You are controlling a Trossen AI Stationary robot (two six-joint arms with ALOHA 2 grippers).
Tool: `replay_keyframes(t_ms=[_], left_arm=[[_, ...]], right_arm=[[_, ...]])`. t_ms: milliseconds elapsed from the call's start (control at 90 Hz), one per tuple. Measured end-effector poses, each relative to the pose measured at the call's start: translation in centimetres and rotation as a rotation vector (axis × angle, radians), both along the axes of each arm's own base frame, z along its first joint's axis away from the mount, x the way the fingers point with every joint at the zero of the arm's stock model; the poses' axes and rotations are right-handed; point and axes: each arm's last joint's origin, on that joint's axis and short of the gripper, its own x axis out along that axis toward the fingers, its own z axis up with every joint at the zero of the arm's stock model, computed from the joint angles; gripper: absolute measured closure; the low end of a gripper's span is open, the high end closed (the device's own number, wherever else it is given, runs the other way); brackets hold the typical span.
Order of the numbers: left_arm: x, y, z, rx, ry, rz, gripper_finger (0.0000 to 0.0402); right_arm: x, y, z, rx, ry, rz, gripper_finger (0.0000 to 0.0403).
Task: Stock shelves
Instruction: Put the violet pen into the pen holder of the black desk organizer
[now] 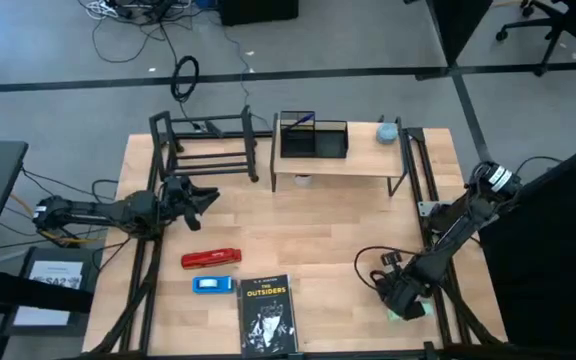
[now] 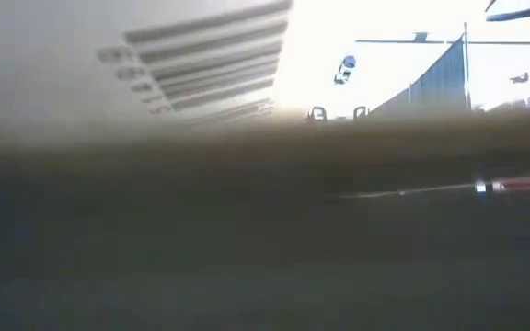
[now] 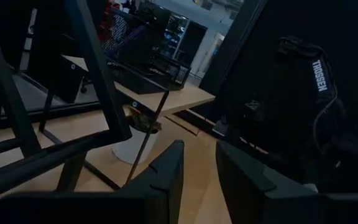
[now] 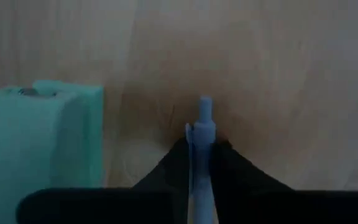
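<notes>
The black tube-frame rack [image 1: 208, 145] and the wood-topped shelf [image 1: 338, 166] stand along the table's far edge. A black mesh organizer [image 1: 313, 138] sits on the wood top. My left gripper [image 1: 204, 197] hovers open just in front of the rack, its fingers [image 3: 166, 180] empty. Near the table's front right corner, my right gripper [image 1: 400, 297] points down, shut on a thin light-blue stick-like thing [image 4: 204, 109]. A teal block [image 4: 42, 143] lies right beside it. My right gripper pinches the thin light-blue thing between its two fingers, just behind its tip [image 4: 201, 134]. The fingers come from above, pointing down at the tabletop, and the tip pokes out past them. Whether the tip touches the wood, I cannot tell.
A red stapler [image 1: 211, 259], a small blue item [image 1: 213, 284] and a black book [image 1: 268, 313] lie at the front left of centre. A grey-blue object [image 1: 388, 131] rests on the wood top's right end, and a small white pot [image 3: 135, 140] stands under the shelf, below the mesh organizer. Something close blocks the low view.
</notes>
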Motion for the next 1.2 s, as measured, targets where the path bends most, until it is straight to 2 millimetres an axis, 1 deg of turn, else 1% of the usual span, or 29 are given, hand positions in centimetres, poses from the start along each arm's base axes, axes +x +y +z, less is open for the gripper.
replay_keyframes(t_ms=[44, 111, 144, 200, 256, 300, 400, 489, 578, 622, 678, 767, 878, 944, 1056, 1122, 1200], left_arm=[[0.0, 0.0, 0.0, 0.0, 0.001, 0.0, 0.0326], [0.0, 0.0, 0.0, 0.0, -0.001, 0.0, 0.0326], [0.0, 0.0, 0.0, 0.0, 0.0, 0.0, 0.0326], [0.0, 0.0, 0.0, 0.0, 0.001, 0.0, 0.0326], [0.0, 0.0, 0.0, 0.0, -0.002, 0.001, 0.0326], [0.0, 0.0, 0.1, -0.001, -0.006, 0.0, 0.0326], [0.0, 0.0, 0.1, -0.001, -0.009, -0.001, 0.0326], [0.0, 0.0, 0.1, -0.001, -0.012, -0.004, 0.0326], [0.1, 0.0, 0.1, -0.005, -0.009, -0.008, 0.0326], [0.1, 0.0, 0.0, -0.005, -0.005, -0.01, 0.0326], [0.1, 0.0, 0.0, -0.005, -0.003, -0.012, 0.0326], [0.1, 0.0, 0.0, -0.006, -0.005, -0.012, 0.0326], [0.1, 0.0, 0.0, -0.006, -0.004, -0.013, 0.0326], [0.1, 0.0, 0.0, -0.006, -0.004, -0.013, 0.0326], [0.1, 0.0, 0.0, -0.002, -0.002, -0.012, 0.0326], [0.1, 0.0, 0.0, -0.002, -0.002, -0.011, 0.0326], [0.1, 0.0, 0.0, -0.002, -0.001, -0.003, 0.0326]], right_arm=[[0.6, -0.3, 0.2, -0.01, -0.017, -0.031, 0.0393], [1.9, -1.1, 0.9, -0.059, -0.125, -0.094, 0.0402], [2.3, -1.5, 1.2, -0.081, -0.138, -0.12, 0.0402], [3.0, -2.1, 2.1, -0.098, -0.184, -0.157, 0.04], [4.1, -2.5, 3.3, -0.059, -0.239, -0.189, 0.04], [4.9, -3.3, 4.1, -0.052, -0.285, -0.218, 0.04], [5.9, -4.8, 5.4, -0.037, -0.38, -0.264, 0.0401], [6.5, -6.1, 6.8, 0.017, -0.429, -0.291, 0.0401], [6.6, -7.1, 7.3, 0.069, -0.413, -0.311, 0.0402], [6.6, -7.3, 7.6, 0.11, -0.401, -0.295, 0.0402], [6.6, -6.9, 7.8, 0.173, -0.39, -0.236, 0.0393], [6.0, -5.6, 7.0, 0.209, -0.388, -0.168, 0.0364], [4.4, -4.1, 5.0, 0.159, -0.396, -0.119, 0.0313], [3.1, -3.5, 3.8, 0.122, -0.396, -0.154, 0.0283], [1.0, -3.0, 1.9, 0.094, -0.424, -0.267, 0.0241], [0.0, -2.8, 1.0, 0.079, -0.47, -0.317, 0.0226], [-1.0, -2.8, 0.0, 0.071, -0.537, -0.343, 0.0216]])
